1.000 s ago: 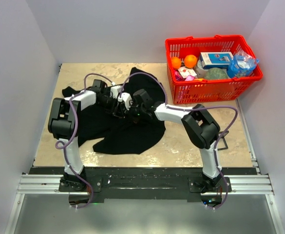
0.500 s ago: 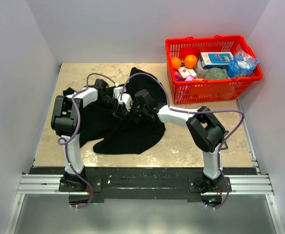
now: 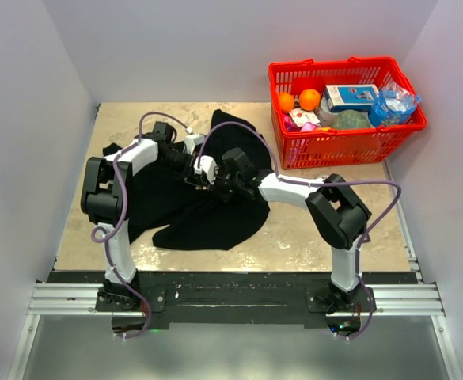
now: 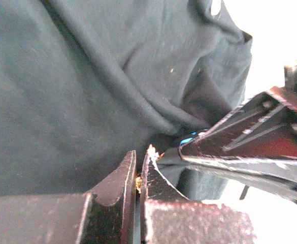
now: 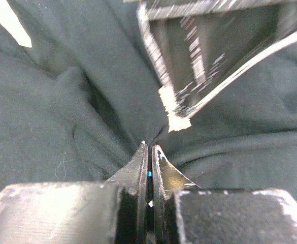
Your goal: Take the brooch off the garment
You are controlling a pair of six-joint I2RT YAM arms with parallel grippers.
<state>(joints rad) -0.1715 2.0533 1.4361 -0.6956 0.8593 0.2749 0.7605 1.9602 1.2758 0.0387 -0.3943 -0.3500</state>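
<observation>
The black T-shirt, the garment [image 3: 191, 214], lies crumpled on the table's left half. Both grippers meet on it near its middle. My left gripper [image 3: 193, 164] is shut; in the left wrist view its jaws [image 4: 139, 155] pinch a small orange-gold piece, the brooch [image 4: 137, 181], against the cloth [image 4: 62, 91]. My right gripper [image 3: 212, 176] is shut on a fold of the garment [image 5: 46, 101]; its jaws [image 5: 150, 147] show a tiny blue speck between them. The two sets of fingertips are almost touching. Most of the brooch is hidden.
A red basket [image 3: 334, 149] with oranges, a box and packets stands at the back right. Bare tan tabletop [image 3: 326, 222] lies right of and in front of the shirt. White walls close in the left, back and right.
Both grippers have risen a little. The cloth near them has hardly moved.
</observation>
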